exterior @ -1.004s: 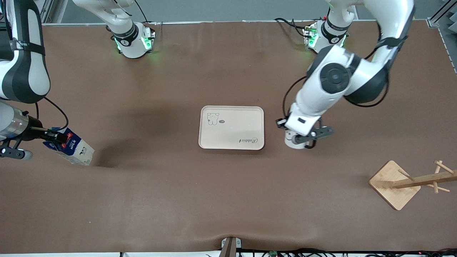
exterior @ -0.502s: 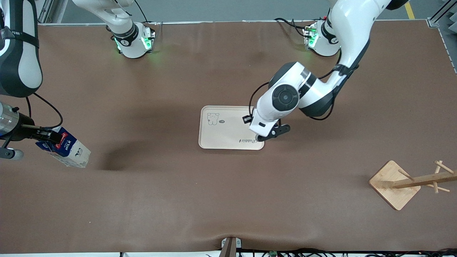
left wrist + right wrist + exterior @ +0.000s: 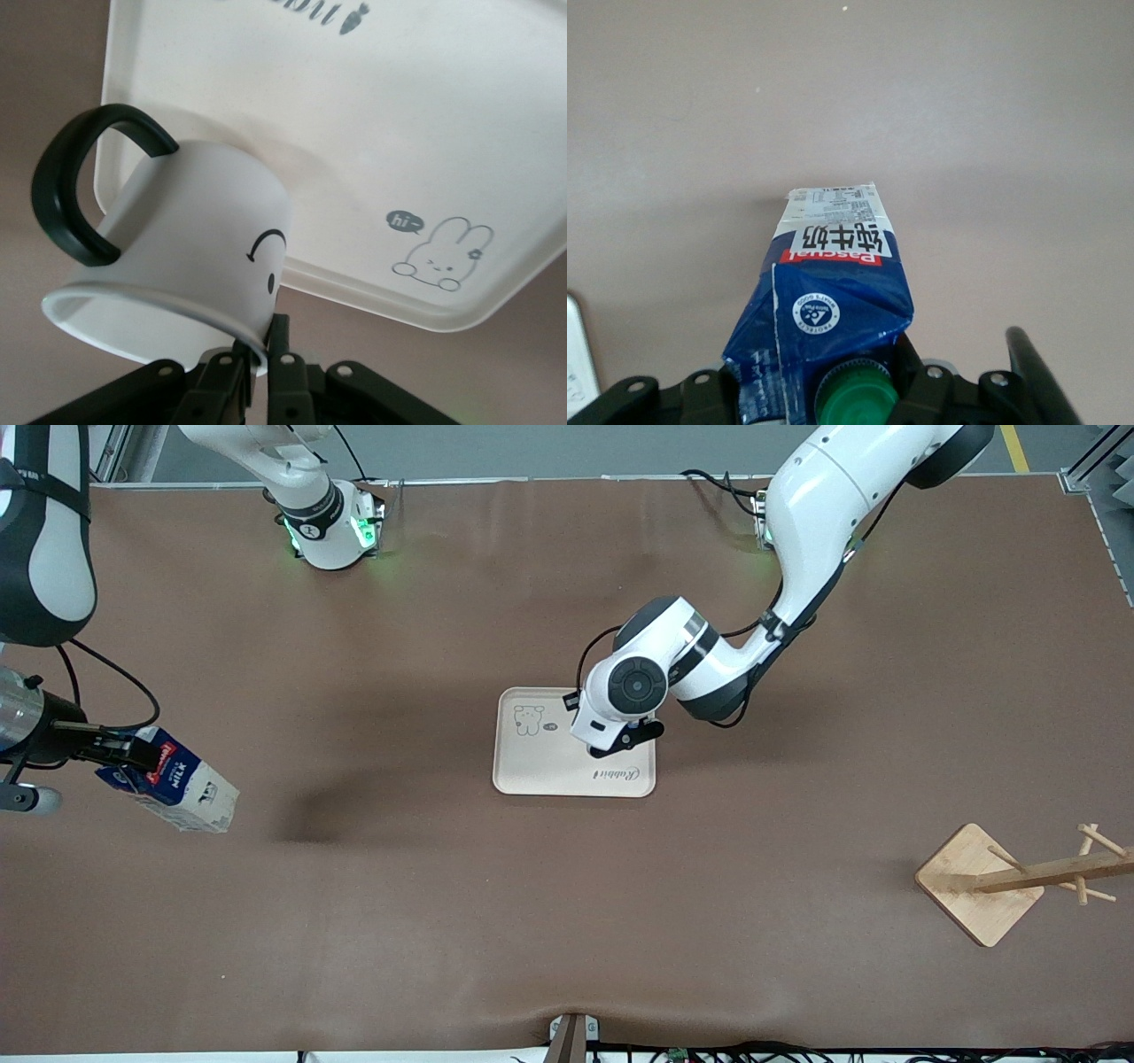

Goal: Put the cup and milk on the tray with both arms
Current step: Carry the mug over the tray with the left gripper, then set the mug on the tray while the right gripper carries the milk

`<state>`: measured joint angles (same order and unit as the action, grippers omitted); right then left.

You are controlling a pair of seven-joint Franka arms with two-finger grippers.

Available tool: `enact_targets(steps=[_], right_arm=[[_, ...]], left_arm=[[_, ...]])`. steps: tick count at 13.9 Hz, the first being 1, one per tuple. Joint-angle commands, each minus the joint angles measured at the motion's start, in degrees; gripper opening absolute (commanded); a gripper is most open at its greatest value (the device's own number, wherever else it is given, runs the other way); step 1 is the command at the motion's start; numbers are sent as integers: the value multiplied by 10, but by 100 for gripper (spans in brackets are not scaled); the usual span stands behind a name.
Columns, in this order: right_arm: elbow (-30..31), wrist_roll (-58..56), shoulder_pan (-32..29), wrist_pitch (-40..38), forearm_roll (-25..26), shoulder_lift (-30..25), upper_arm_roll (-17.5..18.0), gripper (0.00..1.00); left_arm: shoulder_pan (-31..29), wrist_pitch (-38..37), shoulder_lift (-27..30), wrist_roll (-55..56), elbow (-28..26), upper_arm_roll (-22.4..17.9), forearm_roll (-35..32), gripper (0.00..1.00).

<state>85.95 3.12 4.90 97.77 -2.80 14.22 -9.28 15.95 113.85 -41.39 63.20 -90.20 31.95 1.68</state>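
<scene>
My left gripper (image 3: 257,367) pinched the rim of the cup (image 3: 190,252), fingers closed on the thin white wall, above the tray (image 3: 540,766). From the front my wrist hid the cup entirely. Its glossy black handle (image 3: 84,190) looped outward, and only part of the smiley face showed. My right gripper (image 3: 824,390) was clamped on the milk (image 3: 173,779) at its gabled top, holding it tilted above the brown table (image 3: 567,921) at the right arm's end, well apart from the smooth cream tray. The green ribbed cap (image 3: 855,398) was half cut off.
</scene>
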Motion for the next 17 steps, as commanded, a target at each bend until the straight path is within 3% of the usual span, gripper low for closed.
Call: enact_targets(steps=[1,5,6,7,10,12,17], right_arm=[[-13,7,8,-18,-22,-2,0,7],[-12,77,46,-41,-28,-2,0,3],[-12,88,61,-41,-28,-2,0,3],[-12,94,73,-41,-28,-2,0,3],[-10,105,126,-45,-28,-2,0,3],[-7,178,168,-57,-28,0,0,3],[-8,231,251,-55,-52,21,0,3]], left_arm=[[-1,-12,-14,-5,20,-2,1,0],[0,-7,-24,-9,21,-16,0,0],[0,-7,-24,-9,20,-16,0,11],[0,-7,-24,-7,20,-18,-1,99],[0,-5,-23,-8,26,-25,-4,100],[-1,-5,-18,-1,41,-25,-4,100],[-26,-39,36,-2,77,-37,-25,100]])
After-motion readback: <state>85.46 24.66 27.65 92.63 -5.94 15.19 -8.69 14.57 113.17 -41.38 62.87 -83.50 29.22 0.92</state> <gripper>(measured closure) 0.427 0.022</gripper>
